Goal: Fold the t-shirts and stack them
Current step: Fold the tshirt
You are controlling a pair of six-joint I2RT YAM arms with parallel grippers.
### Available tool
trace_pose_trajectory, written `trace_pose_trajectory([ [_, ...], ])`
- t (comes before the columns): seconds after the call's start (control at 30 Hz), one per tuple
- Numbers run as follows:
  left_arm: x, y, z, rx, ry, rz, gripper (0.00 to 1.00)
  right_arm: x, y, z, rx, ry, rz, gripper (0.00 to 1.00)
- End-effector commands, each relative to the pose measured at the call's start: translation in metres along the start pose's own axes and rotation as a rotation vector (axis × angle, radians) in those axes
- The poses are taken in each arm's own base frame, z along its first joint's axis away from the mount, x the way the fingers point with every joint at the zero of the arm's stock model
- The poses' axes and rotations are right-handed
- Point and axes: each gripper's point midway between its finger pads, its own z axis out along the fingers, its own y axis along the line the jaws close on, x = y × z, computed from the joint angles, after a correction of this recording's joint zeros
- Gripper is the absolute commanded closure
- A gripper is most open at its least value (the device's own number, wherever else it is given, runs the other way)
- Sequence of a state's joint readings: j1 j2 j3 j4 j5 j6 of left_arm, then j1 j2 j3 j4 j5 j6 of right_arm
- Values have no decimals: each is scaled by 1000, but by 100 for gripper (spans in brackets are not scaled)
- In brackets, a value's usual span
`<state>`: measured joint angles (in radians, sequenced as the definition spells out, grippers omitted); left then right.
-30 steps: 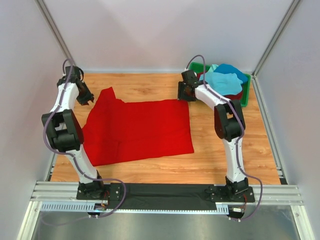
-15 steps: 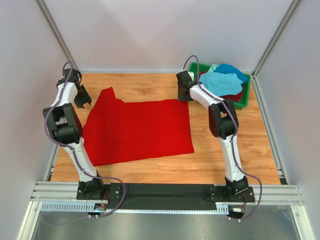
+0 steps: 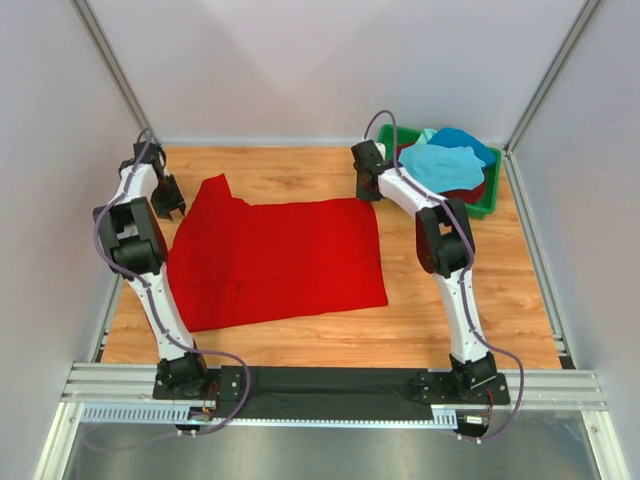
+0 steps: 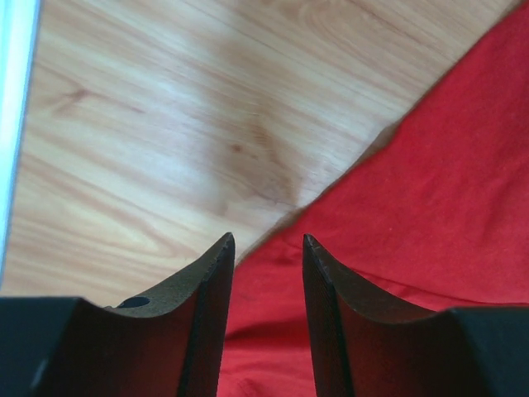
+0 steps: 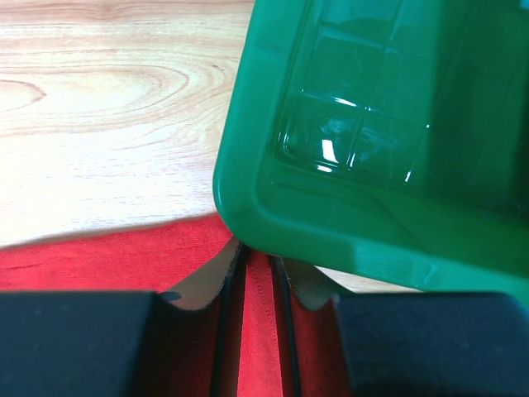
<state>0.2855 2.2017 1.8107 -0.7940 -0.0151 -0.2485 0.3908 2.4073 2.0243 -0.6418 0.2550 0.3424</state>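
Note:
The bright red t-shirt (image 3: 275, 260) lies spread flat on the wooden table. My left gripper (image 3: 170, 207) is at its far-left edge, beside the sleeve. In the left wrist view the left gripper (image 4: 266, 240) is open, and the shirt's edge (image 4: 430, 207) runs under the gap. My right gripper (image 3: 368, 190) is at the shirt's far-right corner, next to the green bin (image 3: 385, 134). In the right wrist view the right gripper (image 5: 258, 252) has its jaws a narrow gap apart, and the red hem (image 5: 107, 256) shows between them. Turquoise (image 3: 440, 165), blue (image 3: 462, 140) and dark red (image 3: 478, 188) shirts lie in the bin.
The green plastic bin (image 5: 347, 124) stands at the back right, its corner just beyond my right fingertips. Grey walls close in the table on three sides. Bare wood shows in front of and right of the red shirt.
The left arm has drawn its elbow back toward the far side. The left gripper has shifted slightly toward the shirt's edge, the right gripper slightly left. The red shirt has not moved.

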Motion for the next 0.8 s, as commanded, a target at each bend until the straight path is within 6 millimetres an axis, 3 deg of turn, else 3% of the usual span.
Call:
trace_pose_trajectory([
  [0.0,-1,-11,1,68,12,58,54,-2,1,8,-8,-2,-5,81],
  [0.17,17,-15,16,97,91,63,55,2,3,7,-22,11,-1,81],
  [0.27,19,-14,21,96,107,70,63,6,2,8,-19,18,-1,84],
  [0.4,6,-16,18,94,85,59,85,7,-3,5,3,15,-8,100],
  [0.5,-10,-23,9,113,41,54,100,2,-12,-5,14,1,-3,100],
  [0.77,-34,-53,-22,158,-60,81,100,-26,-23,-37,-36,-88,0,100],
])
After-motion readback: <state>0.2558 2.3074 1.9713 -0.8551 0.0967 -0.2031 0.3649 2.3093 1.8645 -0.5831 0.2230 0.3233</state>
